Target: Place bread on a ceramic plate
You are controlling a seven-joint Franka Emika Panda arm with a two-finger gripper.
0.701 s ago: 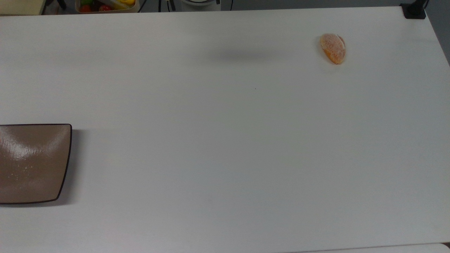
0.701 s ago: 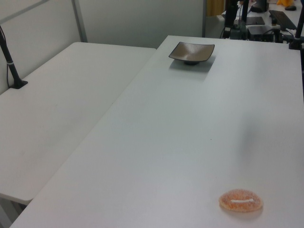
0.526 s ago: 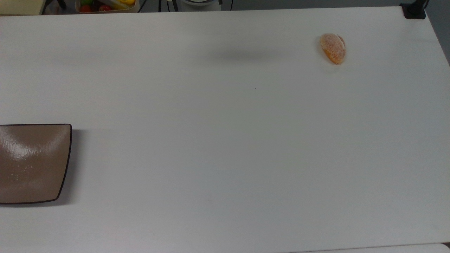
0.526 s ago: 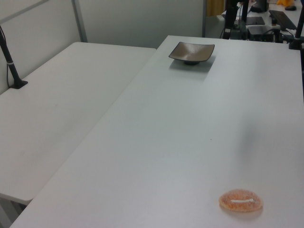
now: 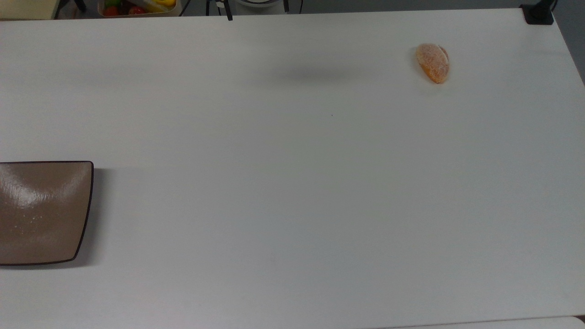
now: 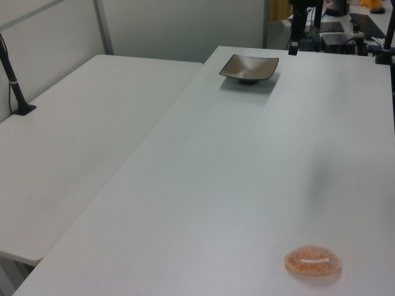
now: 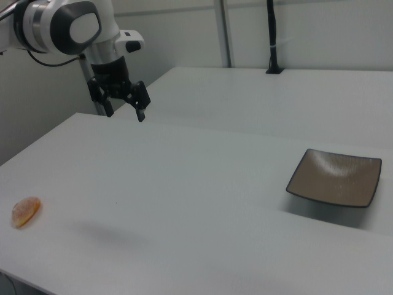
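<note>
The bread (image 5: 433,61), a small orange-tan sugary bun, lies alone near the far right of the white table in the top view. In the left view the bread (image 6: 313,261) shows its white stripe, and in the right view the bread (image 7: 26,211) sits at the table's left edge. The brown square ceramic plate (image 5: 41,212) is bare at the top view's left edge; the plate (image 6: 249,66) (image 7: 334,177) is far from the bun. My gripper (image 7: 126,112) hangs open and holds nothing, high above the table's far edge. One fingertip (image 6: 294,46) pokes in at the left view's top.
A second white table (image 6: 74,135) adjoins this one, with a black post (image 6: 15,86) clamped on it. A black clamp (image 5: 539,13) sits at the top view's top right corner. A bin of colourful items (image 5: 137,7) stands beyond the table.
A gripper finger has come further down into the upper edge of the top view and the left view. The bread and the plate have not moved.
</note>
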